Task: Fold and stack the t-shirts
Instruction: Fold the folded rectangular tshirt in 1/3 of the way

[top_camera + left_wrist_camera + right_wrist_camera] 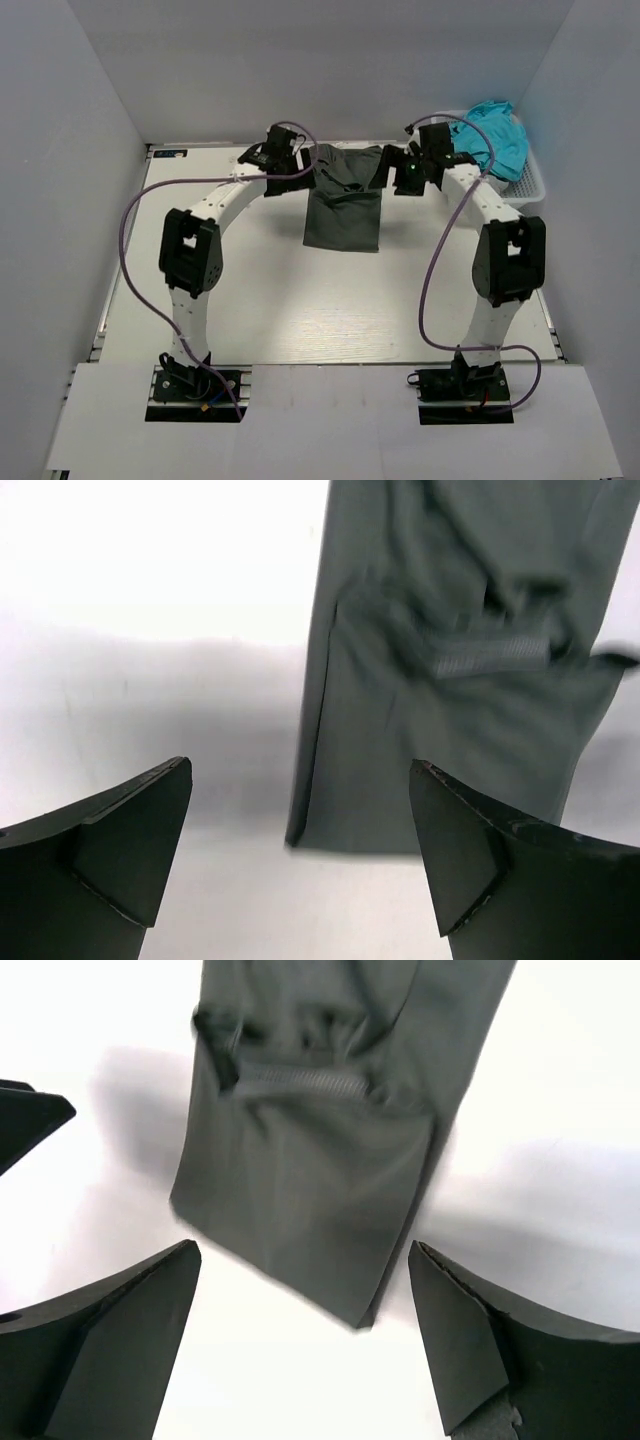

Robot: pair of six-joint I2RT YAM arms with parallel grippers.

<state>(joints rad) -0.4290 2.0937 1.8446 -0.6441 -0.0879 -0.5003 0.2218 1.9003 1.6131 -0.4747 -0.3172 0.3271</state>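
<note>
Subject: the dark charcoal-grey cloth t-shirt (343, 215) lies flat on the white table (300, 310), at its far middle, between the two arms. It is gathered into a narrow lengthwise panel, wider and rumpled at the far end. A turquoise t-shirt (497, 135) sits heaped in the white plastic lattice basket (528, 185) at the far right corner.

Grippers: the left gripper (300, 770) hovers just beside the garment's left edge, jaws spread wide, holding nothing. The right gripper (302, 1250) hangs over the right side, equally wide and empty.

Handling, as judged: the fabric is light, limp and non-fragile. It will sag and crease when lifted and may drag on the table, so it would best be pinched at the two far corners, through all layers together.

View comparison: only the top camera shows the basket, the second shirt and the panel's full outline. Only the wrist cameras show the ribbed band (490, 652) among the wrinkles and the layered folded edge.
</note>
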